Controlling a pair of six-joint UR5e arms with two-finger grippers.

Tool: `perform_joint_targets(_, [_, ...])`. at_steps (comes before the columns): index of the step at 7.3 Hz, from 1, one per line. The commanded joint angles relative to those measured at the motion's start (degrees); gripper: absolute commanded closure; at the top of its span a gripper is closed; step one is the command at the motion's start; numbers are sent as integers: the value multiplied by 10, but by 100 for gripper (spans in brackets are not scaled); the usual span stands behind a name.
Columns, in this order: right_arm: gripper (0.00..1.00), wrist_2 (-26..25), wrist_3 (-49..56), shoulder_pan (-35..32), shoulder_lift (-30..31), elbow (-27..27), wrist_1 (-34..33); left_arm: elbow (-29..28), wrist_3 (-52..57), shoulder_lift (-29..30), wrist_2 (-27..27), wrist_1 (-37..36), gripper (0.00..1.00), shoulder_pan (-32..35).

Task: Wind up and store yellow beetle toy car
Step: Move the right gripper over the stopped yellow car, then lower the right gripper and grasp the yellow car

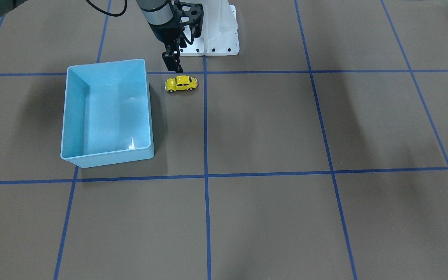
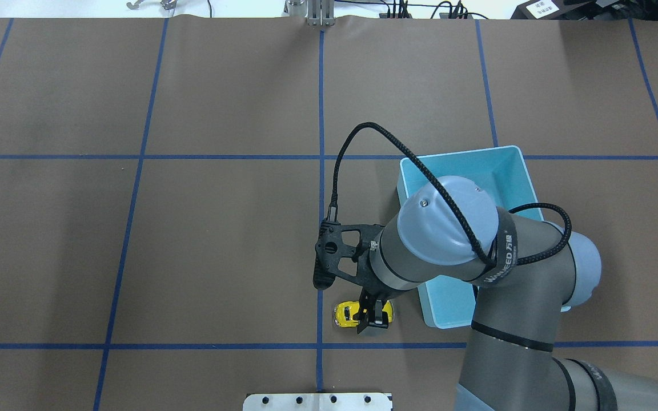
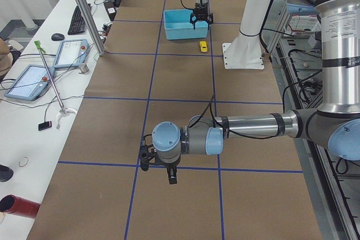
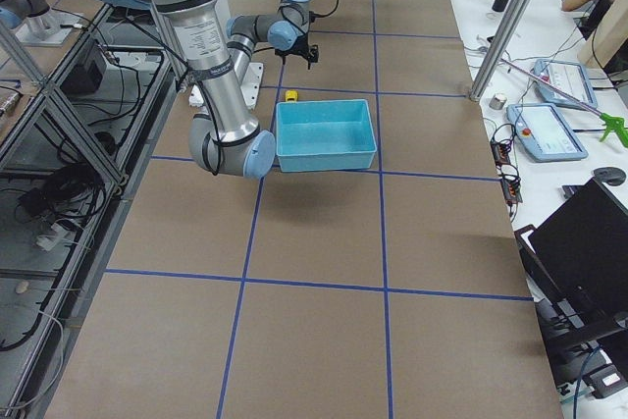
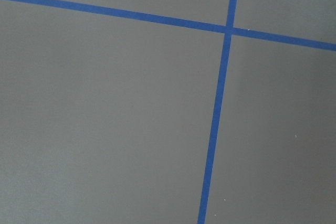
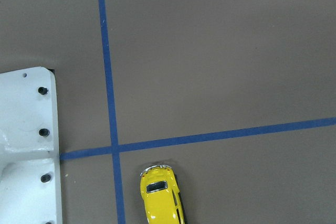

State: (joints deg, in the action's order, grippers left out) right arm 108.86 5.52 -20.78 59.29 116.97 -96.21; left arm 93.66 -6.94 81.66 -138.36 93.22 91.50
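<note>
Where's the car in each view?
Front-facing: car upper centre, right of bin.
Overhead: lower centre, left of bin, partly hidden by right gripper.
Exterior left: far top, by bin.
Exterior right: top left, beyond bin.
Left wrist: not in it.
Right wrist: bottom edge.
Shared landmark: the bin.

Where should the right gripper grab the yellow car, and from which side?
Probably pinch the yellow beetle toy car across its long flanks at mid-body, coming straight down: it stands upright on its wheels, apart from the light blue bin, with the right gripper above it.
</note>
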Motion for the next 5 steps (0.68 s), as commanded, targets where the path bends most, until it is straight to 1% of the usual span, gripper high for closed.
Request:
perform_joint_targets(1, [0,-49,3,29,1,-11,-23,0,1,1,-1,0,0,0])
perform_joint_targets(2, [0,-88,3,54,0,-19,-28,-1,3,1,0,0,0,2])
perform_joint_targets(3, [0,-103,3,68,0,-26,-28,-1,3,1,0,0,0,10])
perform_joint_targets(5, [0,-118,11,69,0,-32,-28,0,3,1,0,0,0,9])
